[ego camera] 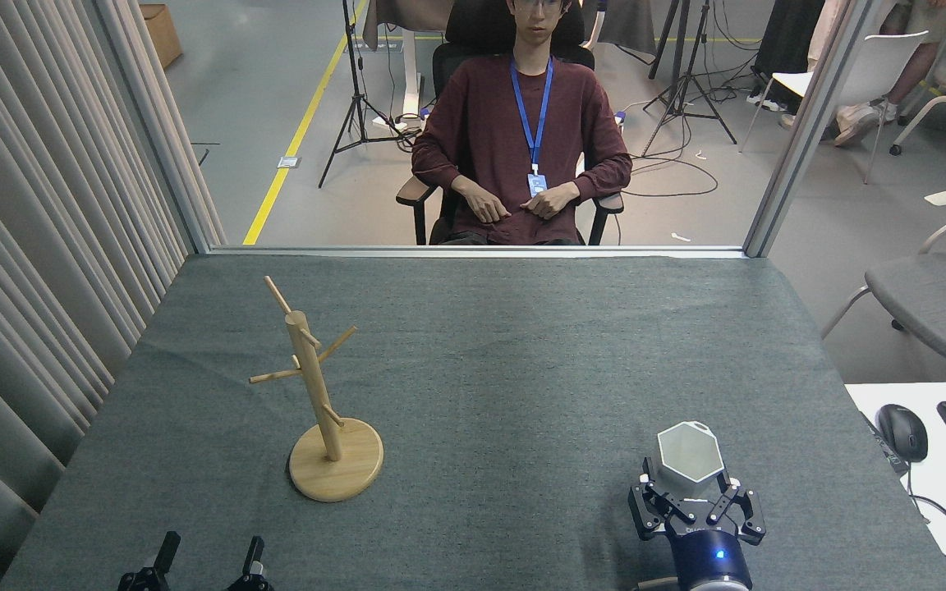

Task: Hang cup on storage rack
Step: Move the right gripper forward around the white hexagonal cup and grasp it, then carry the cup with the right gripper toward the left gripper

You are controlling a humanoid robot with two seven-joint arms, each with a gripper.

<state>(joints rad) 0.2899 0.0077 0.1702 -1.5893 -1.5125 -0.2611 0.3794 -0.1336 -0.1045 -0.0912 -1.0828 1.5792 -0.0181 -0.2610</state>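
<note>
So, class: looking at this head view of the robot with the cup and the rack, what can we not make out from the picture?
- Cup: its lower part is hidden by the right gripper, so firm contact can't be confirmed.
- Rim tab and its hole: too small to see clearly.
- Left gripper: cut off by the bottom edge; only two fingertips show.
- Storage rack: pegs behind the post are partly hidden.

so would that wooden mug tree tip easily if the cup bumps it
Possibly. The mug tree has a tall thin post, so a knock near the top pegs gives leverage, though its wide round disc base should resist light contact. It looks like light wood resting loose on the cloth-covered table, so it may slide instead.
</note>
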